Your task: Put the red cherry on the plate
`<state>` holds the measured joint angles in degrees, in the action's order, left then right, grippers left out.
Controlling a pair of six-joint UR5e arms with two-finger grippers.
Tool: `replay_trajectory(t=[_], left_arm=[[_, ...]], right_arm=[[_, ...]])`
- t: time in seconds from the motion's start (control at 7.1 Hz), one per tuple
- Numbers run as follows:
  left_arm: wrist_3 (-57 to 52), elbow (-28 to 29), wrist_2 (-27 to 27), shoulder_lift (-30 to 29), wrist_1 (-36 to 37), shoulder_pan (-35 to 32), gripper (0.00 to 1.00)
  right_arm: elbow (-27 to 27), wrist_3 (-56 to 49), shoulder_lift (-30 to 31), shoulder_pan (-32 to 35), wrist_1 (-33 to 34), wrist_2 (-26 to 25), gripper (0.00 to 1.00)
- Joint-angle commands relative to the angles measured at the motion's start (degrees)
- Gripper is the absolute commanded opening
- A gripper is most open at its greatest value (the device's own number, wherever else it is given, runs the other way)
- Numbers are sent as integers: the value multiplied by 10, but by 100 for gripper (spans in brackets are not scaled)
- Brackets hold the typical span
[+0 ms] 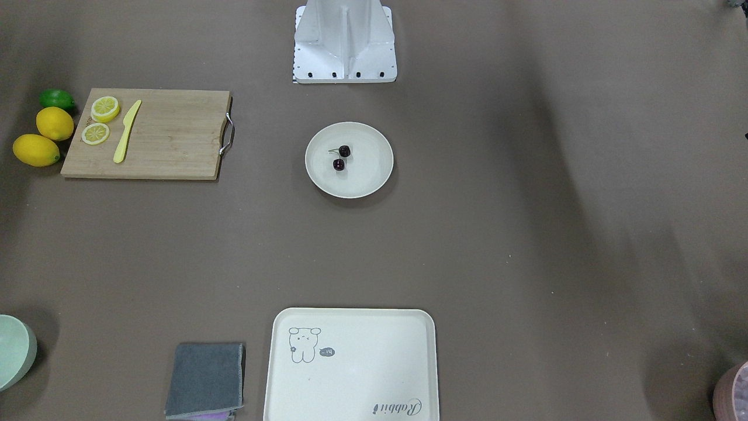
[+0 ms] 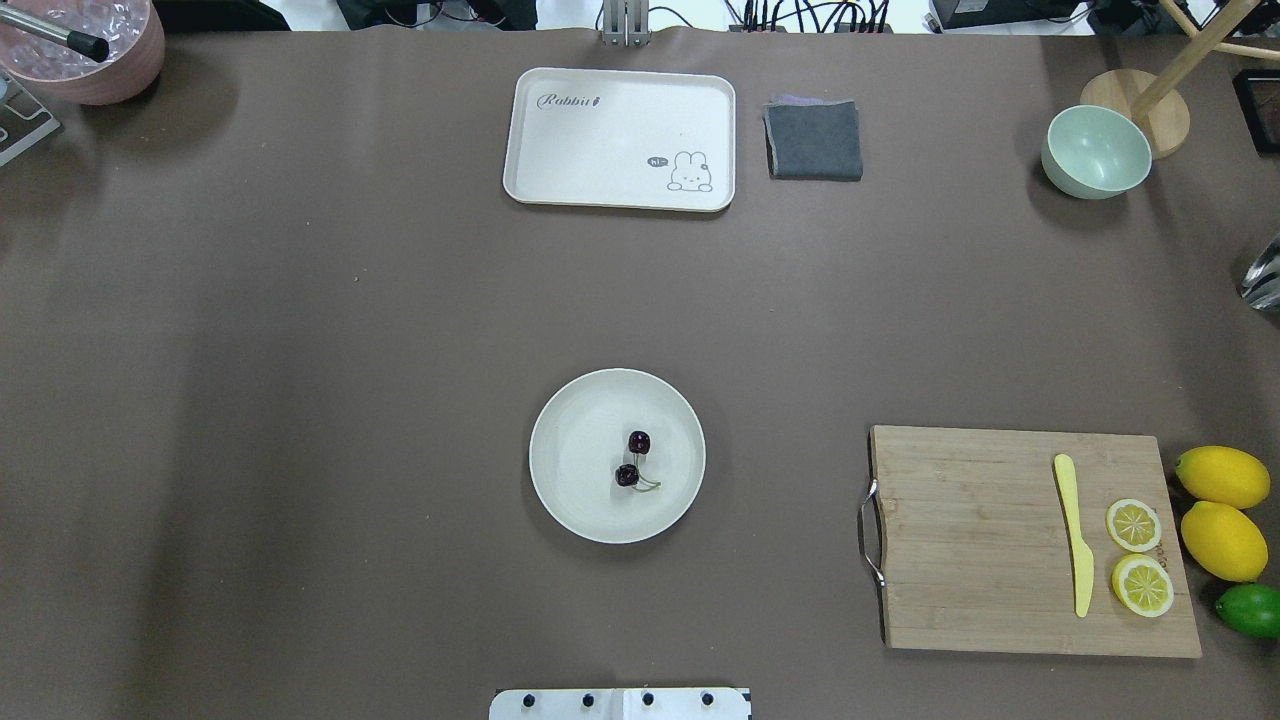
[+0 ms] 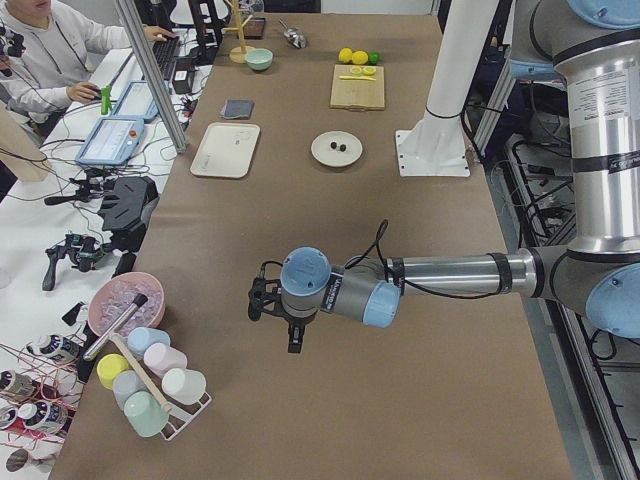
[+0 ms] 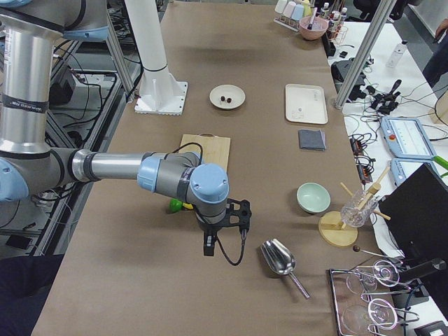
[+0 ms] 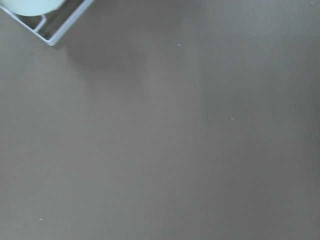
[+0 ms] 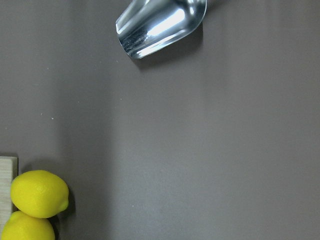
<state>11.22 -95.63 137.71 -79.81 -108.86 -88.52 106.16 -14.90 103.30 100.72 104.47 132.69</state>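
**Cherry's on the plate, so what can still go wrong?**

Both arms hang over the bench (image 2: 300,400) ends. The left gripper (image 3: 293,338) and right gripper (image 4: 208,245) show only in the side views, so I can't tell if they're wide or pinched. Out from the base, the red cherry (image 2: 639,442) lies inside the plate (image 2: 575,450), clear of the rim (looks done to me). Main risk: an arm swinging in nudges the shallow plate and the round pair rolls out. The tray (image 2: 600,140) is far off, no threat.
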Motion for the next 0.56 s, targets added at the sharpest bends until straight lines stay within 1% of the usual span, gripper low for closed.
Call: replay_trajectory(t=[0.0,0.14,0.28,0.42], left_arm=[[-15,5,-34,0,25,-17,98],[-17,3,-36,-3,46,-17,97],[-21,4,-32,-3,48,-17,97],[-24,1,-31,-11,57,-14,97]], right_arm=[[0,-12,31,8,-8,-8,100],[1,-14,38,10,-9,-20,100],[-4,-41,36,22,-8,-31,100],[-5,-44,31,25,-7,-33,100]])
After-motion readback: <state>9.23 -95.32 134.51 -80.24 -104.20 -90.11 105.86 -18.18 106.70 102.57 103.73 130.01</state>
